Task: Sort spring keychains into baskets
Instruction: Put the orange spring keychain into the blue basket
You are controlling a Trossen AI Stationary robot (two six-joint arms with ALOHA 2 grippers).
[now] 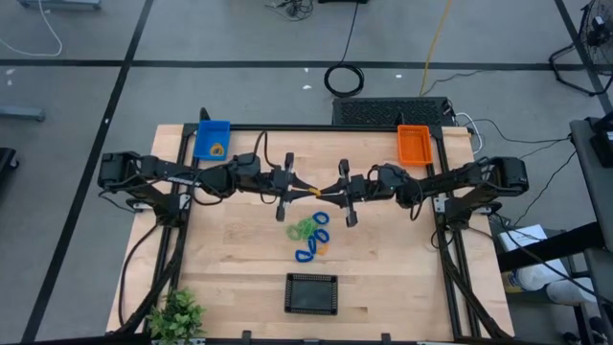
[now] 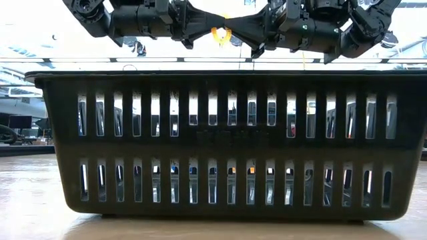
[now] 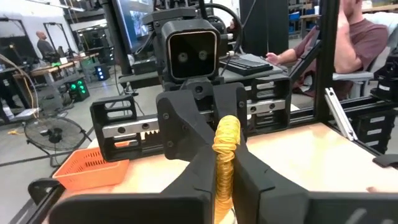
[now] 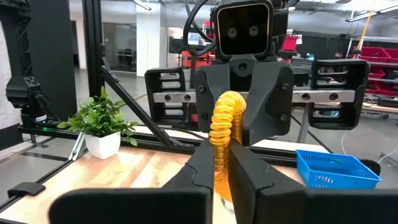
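At the centre of the high view, above the tabletop [image 1: 239, 259], my left fingers [image 1: 305, 190] and right fingers [image 1: 330, 192] meet tip to tip, both pinched on one orange-yellow spring keychain [image 1: 317, 192] held between them.

Three small rectangular plastic baskets are counted: one bright blue [image 1: 212, 139], one bright orange [image 1: 414, 145], one black slotted [image 1: 312, 293]. One orange-yellow coiled plastic keychain [image 1: 319, 192] is seen aloft; the mixed blue-green coil cluster [image 1: 309, 236] cannot be counted.
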